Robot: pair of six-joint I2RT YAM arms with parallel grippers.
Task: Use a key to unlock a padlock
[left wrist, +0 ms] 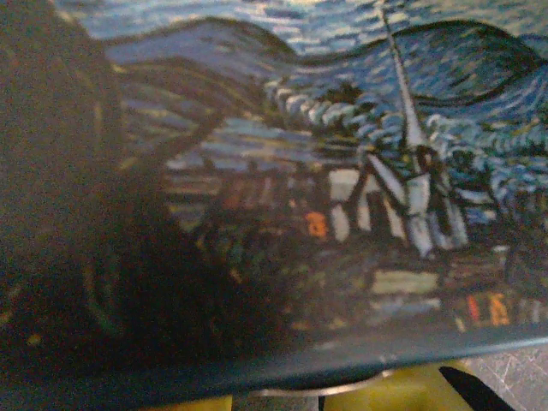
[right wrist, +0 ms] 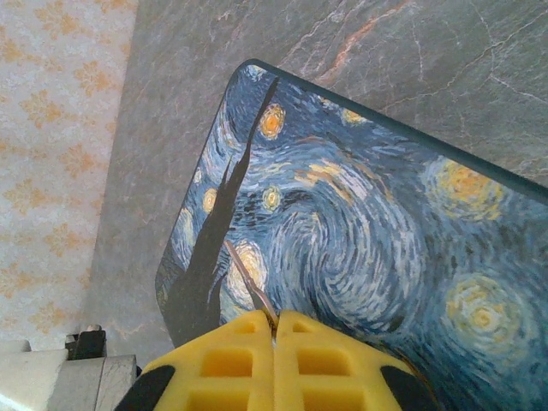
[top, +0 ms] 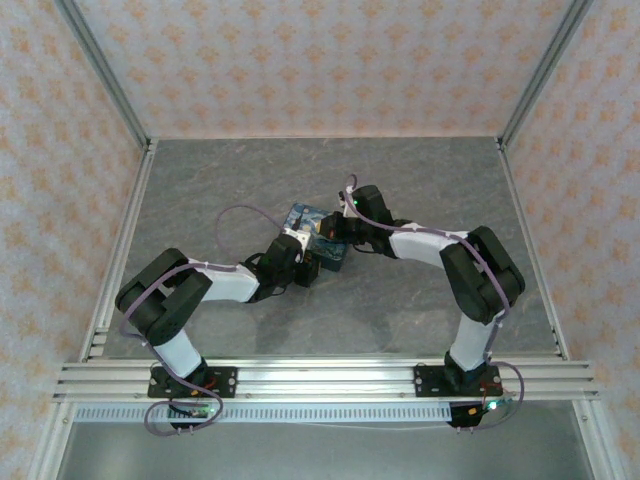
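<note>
the left pincer (top: 303, 262) meets the painted tin (right wrist: 360, 240) on the counter (top: 200, 190), clenched or released i cannot tell; its wrist view has the tin's village scene, the right wrist's the swirling sky. the right pincer (right wrist: 274, 330) is clenched on a thin silvery key (right wrist: 247, 278) over the tin; the padlock's place i cannot tell.

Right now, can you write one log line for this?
right gripper: shut on silvery strip, maybe key | left gripper: at painted tin, grip unclear
</note>
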